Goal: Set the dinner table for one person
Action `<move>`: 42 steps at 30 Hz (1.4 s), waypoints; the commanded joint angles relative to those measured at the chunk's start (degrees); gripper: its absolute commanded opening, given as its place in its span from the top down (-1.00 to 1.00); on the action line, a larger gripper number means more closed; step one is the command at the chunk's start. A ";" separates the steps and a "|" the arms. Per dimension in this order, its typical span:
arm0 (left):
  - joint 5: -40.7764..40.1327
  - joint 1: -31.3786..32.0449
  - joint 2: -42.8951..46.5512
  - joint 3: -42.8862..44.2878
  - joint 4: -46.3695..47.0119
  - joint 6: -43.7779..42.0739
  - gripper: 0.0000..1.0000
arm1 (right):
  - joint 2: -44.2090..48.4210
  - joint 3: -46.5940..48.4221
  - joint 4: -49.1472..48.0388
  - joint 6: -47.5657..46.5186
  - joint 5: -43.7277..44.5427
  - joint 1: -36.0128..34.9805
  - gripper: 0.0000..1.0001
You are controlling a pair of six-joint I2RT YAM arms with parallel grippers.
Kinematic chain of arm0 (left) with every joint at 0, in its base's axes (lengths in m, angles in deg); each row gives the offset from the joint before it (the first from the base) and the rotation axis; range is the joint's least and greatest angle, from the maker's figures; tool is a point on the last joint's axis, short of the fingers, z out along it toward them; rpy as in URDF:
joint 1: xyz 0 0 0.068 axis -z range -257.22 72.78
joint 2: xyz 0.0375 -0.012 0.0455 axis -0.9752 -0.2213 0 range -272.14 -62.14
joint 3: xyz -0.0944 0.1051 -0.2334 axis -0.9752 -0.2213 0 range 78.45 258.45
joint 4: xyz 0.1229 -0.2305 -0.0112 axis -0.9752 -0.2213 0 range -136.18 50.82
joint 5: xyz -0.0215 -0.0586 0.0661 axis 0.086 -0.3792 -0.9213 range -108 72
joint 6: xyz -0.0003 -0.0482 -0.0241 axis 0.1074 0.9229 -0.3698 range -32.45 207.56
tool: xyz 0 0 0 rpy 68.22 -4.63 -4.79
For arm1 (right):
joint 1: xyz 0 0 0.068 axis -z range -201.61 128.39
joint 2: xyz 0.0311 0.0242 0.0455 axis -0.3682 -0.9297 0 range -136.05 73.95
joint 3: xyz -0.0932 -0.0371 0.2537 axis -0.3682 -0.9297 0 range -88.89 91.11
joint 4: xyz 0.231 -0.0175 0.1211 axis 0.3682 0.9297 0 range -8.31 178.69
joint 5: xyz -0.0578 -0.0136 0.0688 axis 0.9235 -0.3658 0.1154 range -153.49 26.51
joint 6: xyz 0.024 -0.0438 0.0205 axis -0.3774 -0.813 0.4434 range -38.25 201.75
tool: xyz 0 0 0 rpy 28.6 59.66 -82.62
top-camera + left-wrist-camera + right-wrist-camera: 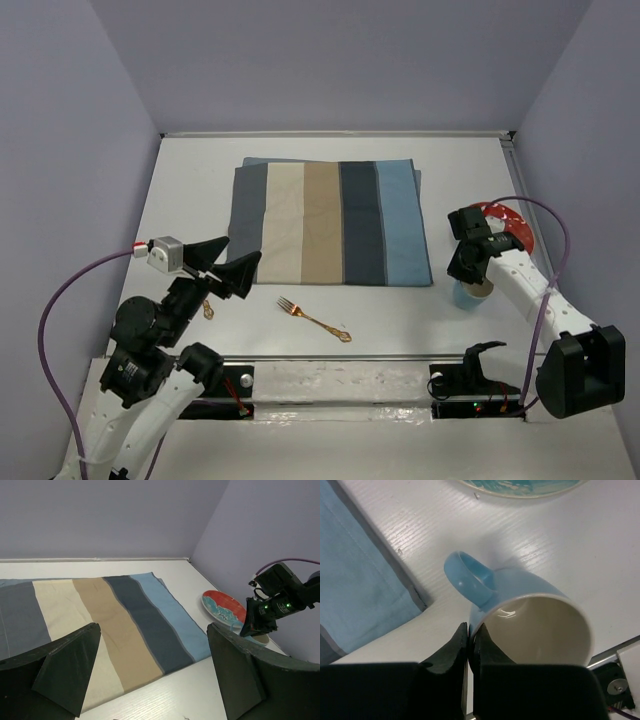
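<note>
One striped placemat (330, 222) lies on one white dinner table (420, 320). Right of the placemat stand one red-and-teal plate (503, 213) and one blue mug (466, 296). In front of the placemat lies one gold fork (313, 319), with one more small gold piece (208, 309) off its near left corner, half hidden and too small to name. Two robot arms flank the placemat's near edge: one left arm (150, 330), one right arm (525, 280).

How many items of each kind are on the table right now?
Placemat: 1
Plate: 1
Mug: 1
Fork: 1
Gold utensil, partly hidden: 1
Total: 5
</note>
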 commanded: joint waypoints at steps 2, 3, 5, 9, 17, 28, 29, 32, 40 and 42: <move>-0.39 0.37 0.78 0.67 1.05 -1.22 -0.98 | -0.21 6.36 2.53 -0.62 3.44 0.34 1.00; -0.48 0.37 0.70 0.67 0.96 -1.13 -0.98 | 0.23 7.59 2.45 -1.67 3.09 0.34 1.00; -0.39 0.46 0.17 0.58 0.96 -1.04 -0.98 | 0.15 12.94 2.45 -4.30 2.48 -0.19 1.00; -0.48 0.46 -0.97 0.76 1.13 -1.13 -0.98 | -6.94 25.94 -1.48 -9.58 0.37 -4.05 1.00; -0.92 0.37 -4.93 0.67 0.52 -1.22 -0.98 | -38.32 59.42 -7.49 -27.49 -8.07 -6.43 1.00; -1.54 0.29 -8.36 0.93 0.52 -1.57 -0.98 | -66.82 96.54 0.17 -35.61 -9.30 -6.43 1.00; -1.71 0.20 -8.71 1.02 0.43 -1.66 -0.98 | -67.52 96.63 0.08 -35.87 -9.04 -6.43 1.00; -1.89 0.20 -8.97 1.02 0.52 -1.57 -0.98 | -67.79 95.06 -0.10 -35.96 -8.95 -6.43 1.00; -1.89 -0.50 -9.41 0.93 0.69 -1.48 -0.98 | -67.97 90.92 -3.00 -35.61 -9.65 -6.43 1.00; -1.89 -0.68 -9.41 0.93 0.61 -1.48 -0.98 | -68.41 91.44 -3.26 -35.70 -9.83 -6.43 1.00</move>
